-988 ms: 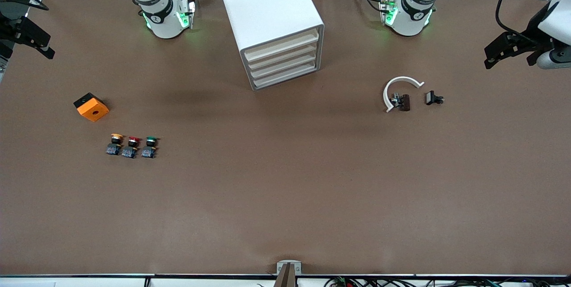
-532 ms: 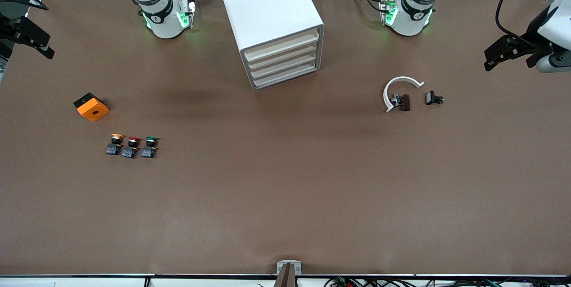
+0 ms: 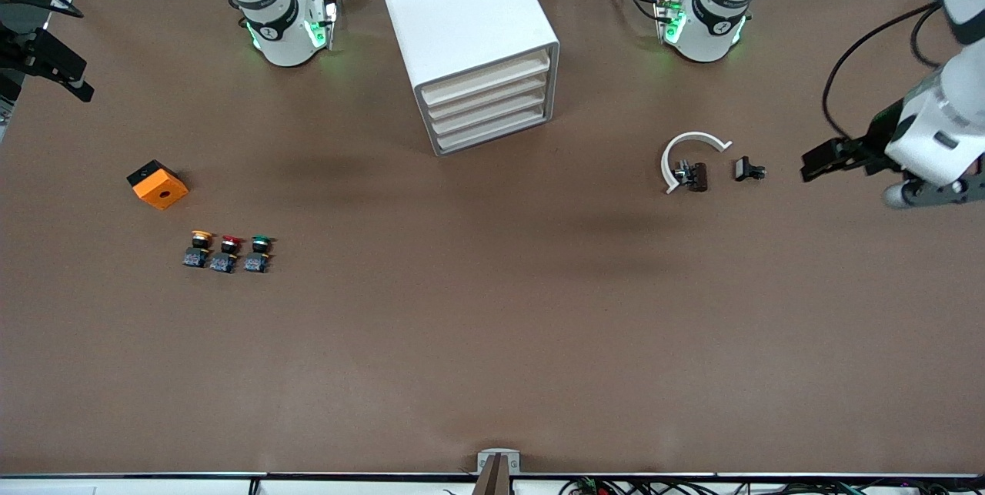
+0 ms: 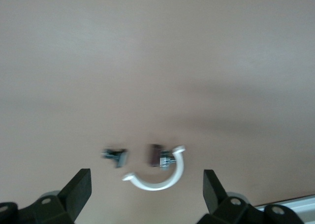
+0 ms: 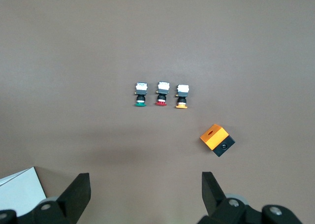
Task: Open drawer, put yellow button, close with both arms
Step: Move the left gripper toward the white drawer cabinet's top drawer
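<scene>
Yellow button [image 3: 200, 246] sits nearest the front cam, end of a 3-button row w/ red button [image 3: 228, 252] & green button [image 3: 260, 252], well apart from both pincers. Left gripper [image 3: 817, 162], fingers spread & empty, hangs over the table at the left arm's end, held high, well above a small black clip [image 3: 748, 169] & white ring [image 3: 687, 158]. Right gripper [image 3: 65, 75], fingers apart, empty, waits at the right arm's end. Drawer [image 3: 488, 77] shut, top of the cabinet [image 3: 454, 2], farthest.

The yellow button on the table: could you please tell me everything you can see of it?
The yellow button is tiny: a round yellow-orange cap, black neck and blue base block. It lies on its side on the brown table, cap toward the robots, untouched. It ends a row with the red button and green button, nearest the orange box.
</scene>
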Controlling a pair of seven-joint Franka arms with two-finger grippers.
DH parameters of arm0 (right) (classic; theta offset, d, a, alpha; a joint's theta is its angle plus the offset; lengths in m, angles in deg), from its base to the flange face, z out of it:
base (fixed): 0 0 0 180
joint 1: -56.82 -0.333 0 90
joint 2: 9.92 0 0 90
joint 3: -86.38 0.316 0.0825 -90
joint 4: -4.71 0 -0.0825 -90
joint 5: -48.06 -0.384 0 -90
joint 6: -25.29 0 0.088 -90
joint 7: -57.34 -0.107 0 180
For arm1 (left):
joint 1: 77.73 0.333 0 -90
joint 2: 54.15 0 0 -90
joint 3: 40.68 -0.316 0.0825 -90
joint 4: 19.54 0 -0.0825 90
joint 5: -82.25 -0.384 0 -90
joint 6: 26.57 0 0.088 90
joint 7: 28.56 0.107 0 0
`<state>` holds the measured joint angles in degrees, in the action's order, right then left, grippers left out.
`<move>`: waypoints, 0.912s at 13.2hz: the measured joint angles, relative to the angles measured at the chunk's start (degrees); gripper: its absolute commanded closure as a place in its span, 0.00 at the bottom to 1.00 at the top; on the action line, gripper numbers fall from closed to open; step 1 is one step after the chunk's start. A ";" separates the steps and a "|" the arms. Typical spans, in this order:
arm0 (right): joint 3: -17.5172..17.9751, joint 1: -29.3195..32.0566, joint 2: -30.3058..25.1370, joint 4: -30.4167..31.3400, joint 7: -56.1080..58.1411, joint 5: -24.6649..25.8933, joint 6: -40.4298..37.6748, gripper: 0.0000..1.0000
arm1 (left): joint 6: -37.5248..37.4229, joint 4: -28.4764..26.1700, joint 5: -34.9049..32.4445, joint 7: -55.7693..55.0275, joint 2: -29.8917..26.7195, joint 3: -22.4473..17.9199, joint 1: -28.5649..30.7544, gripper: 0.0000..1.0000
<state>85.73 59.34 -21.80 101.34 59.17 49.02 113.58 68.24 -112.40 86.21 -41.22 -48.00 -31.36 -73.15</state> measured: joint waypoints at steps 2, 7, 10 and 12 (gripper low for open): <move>0.00 0.00 0.07 0.00 0.00 0.00 -0.02 0.00 | 1.40 0.09 3.16 -4.60 3.57 0.02 -0.41 0.00; -0.02 0.00 0.75 0.01 0.00 0.00 -0.66 0.00 | 3.74 0.66 4.06 -28.67 10.48 0.26 -6.88 0.00; -0.07 0.01 1.12 0.00 0.00 0.00 -0.92 0.00 | 5.85 1.39 4.10 -47.13 14.84 0.41 -14.02 0.00; -0.10 0.02 1.55 -0.02 0.00 0.03 -2.88 0.00 | 6.41 3.84 5.15 -62.42 18.29 0.47 -18.41 0.00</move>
<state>85.64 59.36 -20.25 101.32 59.17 49.04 110.71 74.66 -108.55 91.36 -103.64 -29.71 -30.89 -91.55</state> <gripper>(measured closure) 0.000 0.000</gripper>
